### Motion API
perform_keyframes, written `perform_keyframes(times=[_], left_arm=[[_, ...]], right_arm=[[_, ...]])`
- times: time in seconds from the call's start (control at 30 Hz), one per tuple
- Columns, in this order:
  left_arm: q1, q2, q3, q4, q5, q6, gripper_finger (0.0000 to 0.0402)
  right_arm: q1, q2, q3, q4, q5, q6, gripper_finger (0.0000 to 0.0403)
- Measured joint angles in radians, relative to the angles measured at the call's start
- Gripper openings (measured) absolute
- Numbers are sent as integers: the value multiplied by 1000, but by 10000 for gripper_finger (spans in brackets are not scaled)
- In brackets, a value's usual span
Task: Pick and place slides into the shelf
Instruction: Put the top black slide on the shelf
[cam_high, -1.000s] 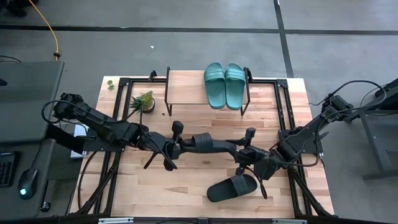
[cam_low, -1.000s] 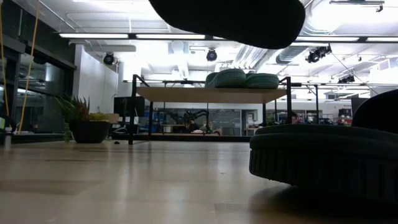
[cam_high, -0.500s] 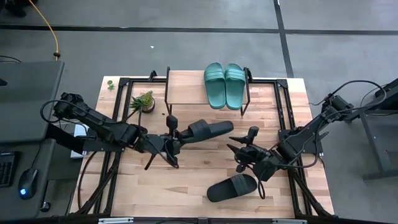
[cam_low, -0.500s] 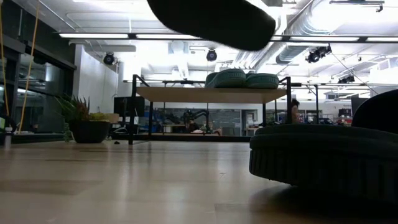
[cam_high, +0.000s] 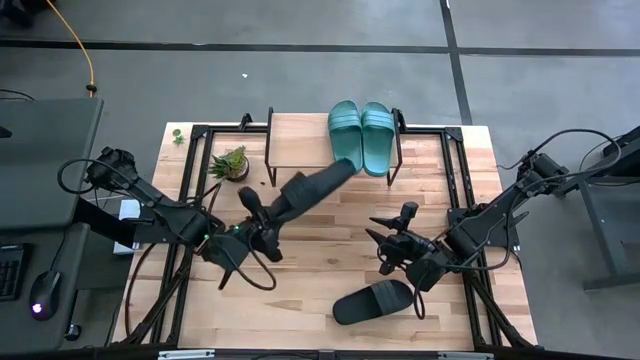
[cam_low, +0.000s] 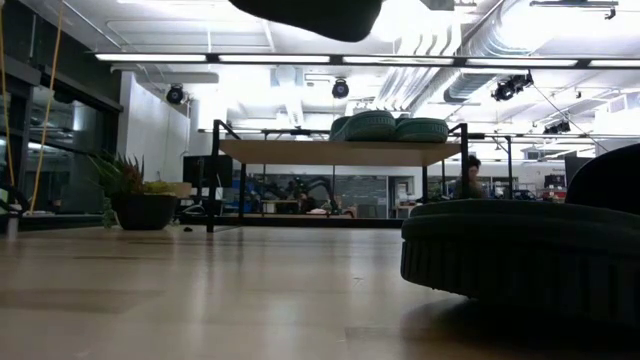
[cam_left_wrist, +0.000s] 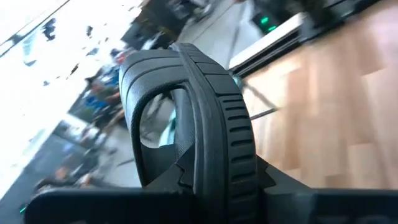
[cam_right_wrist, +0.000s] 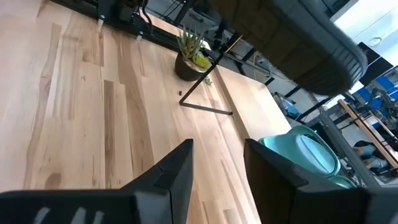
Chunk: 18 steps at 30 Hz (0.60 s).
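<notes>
Left hand (cam_high: 262, 222) clamps toe end of a black ribbed-strap rubber slide (cam_high: 312, 187), held w/ heel angled toward the plank-top, black-framed shelf (cam_high: 300, 143). Looks light, flexy, grippy; sole edge is best hold. Right hand (cam_high: 383, 240) empty, fingers apart, second black slide (cam_high: 373, 301) just below on table (cam_high: 330, 262).

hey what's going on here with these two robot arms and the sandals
The left gripper holds a black slide in the air, angled toward the shelf, where two teal slides already sit side by side. The right gripper hangs open and empty above the table, near a second black slide lying by the front edge. A small potted plant stands beside the shelf.
</notes>
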Motion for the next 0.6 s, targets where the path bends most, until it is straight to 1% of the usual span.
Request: perform_keyframes(times=[0.13, 0.4, 0.47, 0.6], left_arm=[[1, 0, 0, -8, -57, 0, 41], [1, 0, -1, -56, -207, -26, 38], [2, 0, -1, -56, -222, -30, 38], [31, 1, -3, -56, -221, -40, 38]], right_arm=[[0, 0, 0, 0, 0, 0, 131], [0, 0, 0, 0, -2, 3, 131], [0, 0, 0, 0, -2, 3, 131], [-1, 0, 0, 0, -2, 12, 131]])
